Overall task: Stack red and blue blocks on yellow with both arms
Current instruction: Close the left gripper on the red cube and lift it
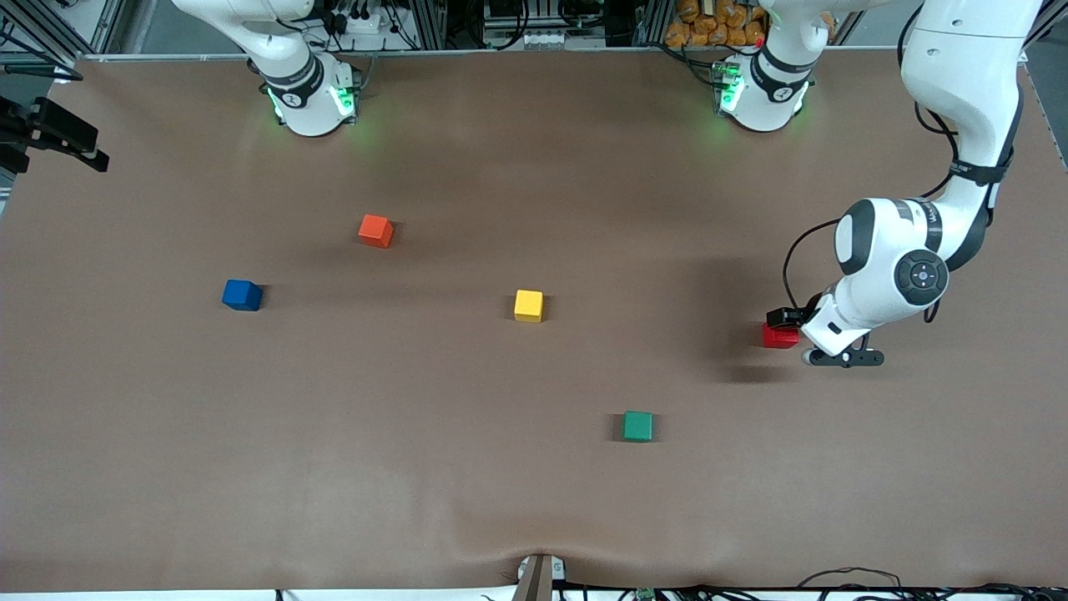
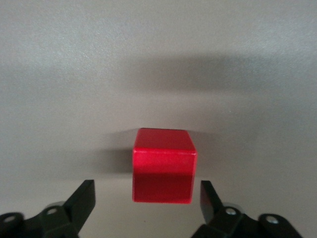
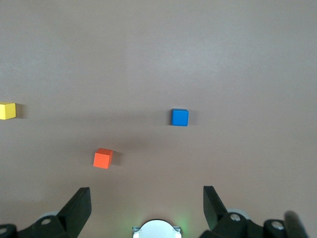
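The red block sits on the table toward the left arm's end. My left gripper is low around it. In the left wrist view the red block lies between the open fingers of the left gripper, with a gap on each side. The blue block sits toward the right arm's end and shows in the right wrist view. The yellow cube sits mid-table and also shows in the right wrist view. My right gripper is open and empty, high over the table by its base, at the left edge of the front view.
An orange-red cube lies farther from the front camera than the blue block, and shows in the right wrist view. A green cube lies nearer to the front camera than the yellow cube. The brown table carries nothing else.
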Motion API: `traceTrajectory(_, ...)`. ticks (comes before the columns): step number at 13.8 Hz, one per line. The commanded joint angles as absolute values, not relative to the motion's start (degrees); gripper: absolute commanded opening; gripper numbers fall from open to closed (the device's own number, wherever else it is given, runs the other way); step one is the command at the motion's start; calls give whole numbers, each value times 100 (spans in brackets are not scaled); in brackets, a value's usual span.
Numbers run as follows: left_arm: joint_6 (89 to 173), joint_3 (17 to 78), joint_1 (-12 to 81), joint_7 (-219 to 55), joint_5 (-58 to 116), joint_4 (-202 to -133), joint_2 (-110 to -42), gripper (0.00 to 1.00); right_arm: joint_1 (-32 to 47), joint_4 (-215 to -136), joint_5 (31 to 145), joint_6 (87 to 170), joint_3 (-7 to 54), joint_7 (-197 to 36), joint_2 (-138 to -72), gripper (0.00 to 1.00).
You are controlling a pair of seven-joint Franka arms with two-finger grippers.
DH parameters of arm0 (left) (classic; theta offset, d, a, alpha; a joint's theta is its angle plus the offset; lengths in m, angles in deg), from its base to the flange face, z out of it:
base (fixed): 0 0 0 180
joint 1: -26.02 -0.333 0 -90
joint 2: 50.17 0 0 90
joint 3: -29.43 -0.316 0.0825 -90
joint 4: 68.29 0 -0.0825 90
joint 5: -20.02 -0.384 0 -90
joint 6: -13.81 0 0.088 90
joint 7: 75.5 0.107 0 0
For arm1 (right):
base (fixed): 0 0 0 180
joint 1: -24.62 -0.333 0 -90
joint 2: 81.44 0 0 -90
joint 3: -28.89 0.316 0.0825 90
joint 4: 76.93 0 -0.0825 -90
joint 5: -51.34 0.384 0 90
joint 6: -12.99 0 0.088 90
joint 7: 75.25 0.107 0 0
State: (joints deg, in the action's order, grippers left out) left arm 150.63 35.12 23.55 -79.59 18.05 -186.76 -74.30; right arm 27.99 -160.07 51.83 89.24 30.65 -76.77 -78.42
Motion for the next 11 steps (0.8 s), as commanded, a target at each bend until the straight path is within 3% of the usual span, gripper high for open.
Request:
traceTrajectory(1, 15320, 3514, 2365, -7990, 1879, -18711, -7557, 91, 2910, -15990, 5265, 8884, 3127, -7622, -7836, 100)
traceTrajectory(3, 15390, 3523, 2365, -7990, 1879, -18711, -7627, 90, 2919, -15999, 5265, 8884, 3127, -7622, -7836, 100)
traceTrajectory(7, 15601, 3523, 2365, -7990, 1879, -18711, -7794, 78, 2919, -15999, 5265, 8875, 3127, -7622, -7836, 100)
traceTrajectory(8, 15619, 3523, 2365, -7990, 1879, -18711, -7821, 72, 2919, -15999, 5257, 8875, 3127, -7622, -7836, 100)
traceTrajectory(11, 15610, 3523, 2365, -7990, 1879, -18729, -7786, 35, 2928, -15999, 5265, 8875, 3127, -7622, -7836, 100)
